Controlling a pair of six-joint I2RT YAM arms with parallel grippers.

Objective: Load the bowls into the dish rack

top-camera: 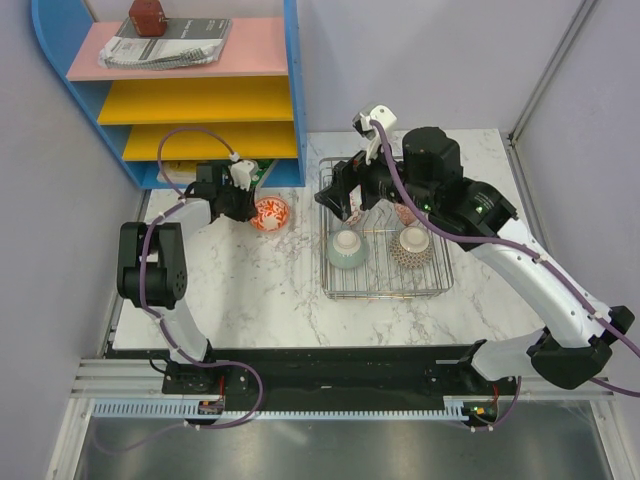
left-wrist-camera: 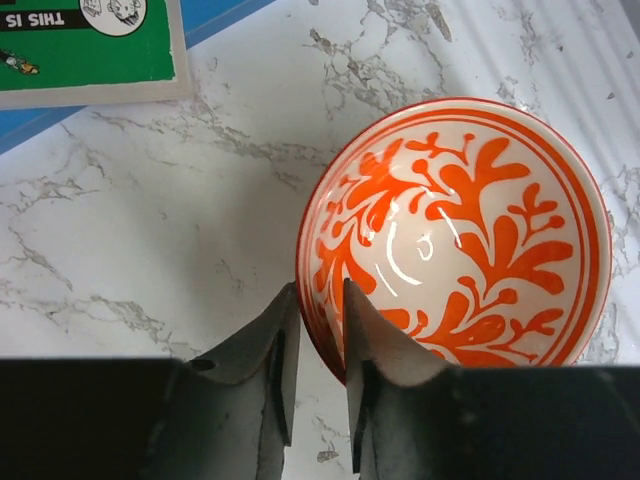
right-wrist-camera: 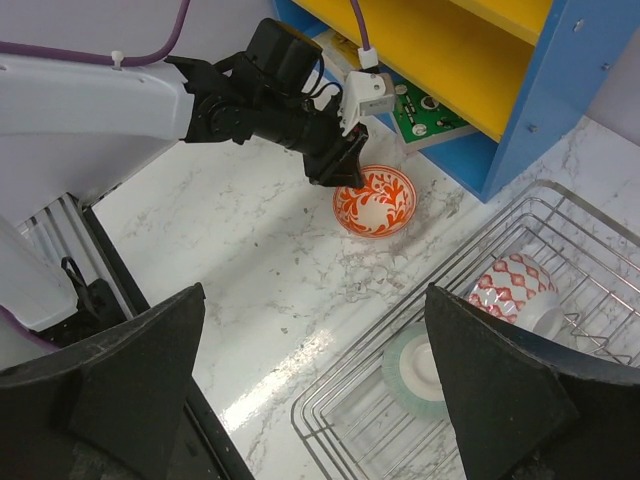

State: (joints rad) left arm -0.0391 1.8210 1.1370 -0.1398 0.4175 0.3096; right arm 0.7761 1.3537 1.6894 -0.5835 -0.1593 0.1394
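Note:
A red-and-white patterned bowl stands upright on the marble table, left of the dish rack. My left gripper is closing on its near rim, one finger outside and one inside. In the rack, upside down, lie a pale green bowl and a beige mesh-patterned bowl. Another red-patterned bowl lies on its side there. My right gripper hovers open over the rack's left edge, holding nothing.
A blue shelf unit with yellow shelves stands at the back left, just behind the bowl. A green printed card sticks out from under its lowest shelf. A spiral notebook lies on its pink top. Grey walls enclose the table.

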